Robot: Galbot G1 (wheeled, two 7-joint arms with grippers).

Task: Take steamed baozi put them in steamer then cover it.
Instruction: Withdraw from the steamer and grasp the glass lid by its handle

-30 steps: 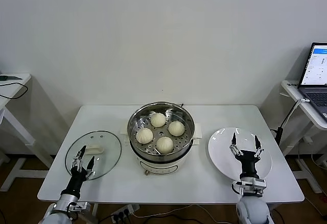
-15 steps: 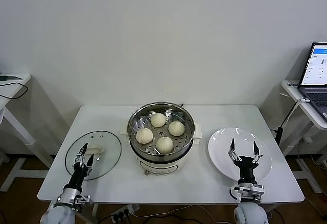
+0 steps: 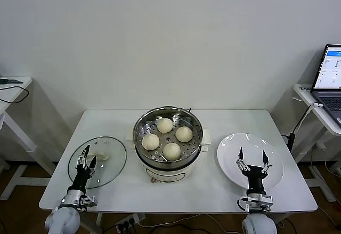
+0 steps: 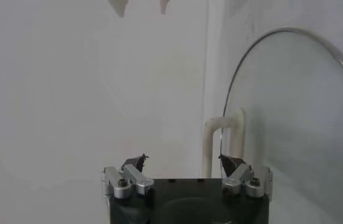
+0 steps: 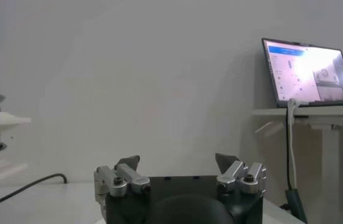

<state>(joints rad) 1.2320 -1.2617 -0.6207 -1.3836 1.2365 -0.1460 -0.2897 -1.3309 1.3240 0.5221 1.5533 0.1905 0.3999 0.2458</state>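
Your left hand [image 3: 84,162] hung wide open over the cover's [image 3: 109,156] near edge, handle [image 3: 97,156] just beyond. The right hand [image 3: 252,161], equally wide, idled over the plate [image 3: 234,146] (all four baozi [image 3: 171,150] already sat in the steamer [image 3: 166,171]).

White table [image 3: 224,118]: cover [image 3: 109,151], steamer [image 3: 167,171], plate [image 3: 229,151].

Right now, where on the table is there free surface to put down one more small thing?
Bare tabletop lies behind the white plate, right of the steamer. Another strip lies behind the glass lid, left of the steamer. The plate itself is bare. The centre is crowded: steamer holding four baozi.
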